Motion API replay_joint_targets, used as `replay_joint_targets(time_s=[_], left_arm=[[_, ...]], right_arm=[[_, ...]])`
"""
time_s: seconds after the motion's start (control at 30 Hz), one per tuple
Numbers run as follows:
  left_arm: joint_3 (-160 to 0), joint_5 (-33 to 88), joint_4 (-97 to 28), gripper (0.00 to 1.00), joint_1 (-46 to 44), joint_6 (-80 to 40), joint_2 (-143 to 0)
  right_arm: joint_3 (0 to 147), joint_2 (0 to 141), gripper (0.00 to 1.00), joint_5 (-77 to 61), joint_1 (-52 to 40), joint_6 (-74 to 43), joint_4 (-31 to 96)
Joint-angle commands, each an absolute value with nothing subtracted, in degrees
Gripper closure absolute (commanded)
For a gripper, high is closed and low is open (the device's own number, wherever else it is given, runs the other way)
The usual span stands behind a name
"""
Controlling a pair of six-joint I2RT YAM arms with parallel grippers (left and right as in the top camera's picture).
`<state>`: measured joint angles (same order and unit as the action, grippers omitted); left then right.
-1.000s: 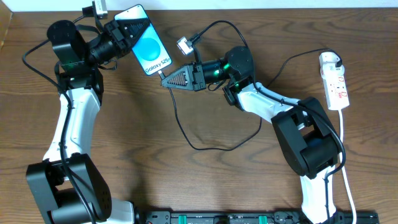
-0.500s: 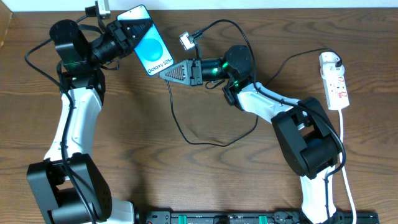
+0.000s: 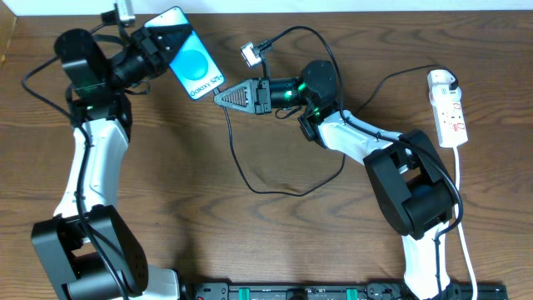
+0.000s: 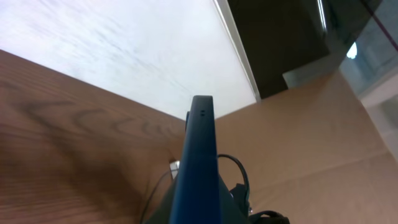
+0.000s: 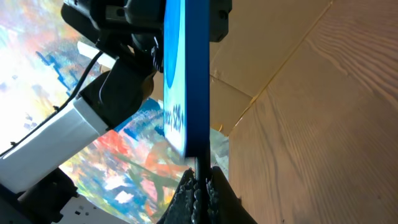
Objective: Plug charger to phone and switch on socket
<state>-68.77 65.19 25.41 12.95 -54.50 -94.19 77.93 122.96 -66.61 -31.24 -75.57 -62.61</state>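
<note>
The slim rectangular phone (image 3: 185, 52) has a bright blue-cyan screen with a darker blue circle and dark lettering; its edge is dark blue. The long thin charger cable (image 3: 279, 193) is black. Far right of the phone, the narrow white power strip (image 3: 447, 108) carries red marks. The wooden worktop (image 3: 250, 250) is brown with darker grain

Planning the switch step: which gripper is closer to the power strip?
Right. The right gripper, pinching the charger at its plug end, is mid-table, well left of the power strip near the right edge. The left gripper, holding the phone, is even farther left.
</note>
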Motion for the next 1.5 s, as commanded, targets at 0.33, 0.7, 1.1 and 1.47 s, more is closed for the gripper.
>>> replay_joint_targets(time_s=[0.33, 0.7, 1.1, 1.47], left_arm=[[-68.7, 64.9, 25.8, 0.92, 14.9, -55.2, -93.6], [-68.7, 65.3, 25.8, 0.93, 12.8, -55.1, -93.6], [-68.7, 63.7, 25.8, 0.93, 12.8, -53.6, -93.6], [-68.7, 63.8, 25.8, 0.93, 12.8, -53.6, -93.6]], right_arm=[[78.7, 122.9, 0.99, -69.2, -31.5, -75.1, -62.9], [78.7, 122.9, 0.99, -69.4, -32.3, -74.5, -62.9], [78.7, 122.9, 0.99, -69.4, -32.3, -74.5, -63.0], [78.7, 122.9, 0.99, -69.4, -32.3, -74.5, -63.0]])
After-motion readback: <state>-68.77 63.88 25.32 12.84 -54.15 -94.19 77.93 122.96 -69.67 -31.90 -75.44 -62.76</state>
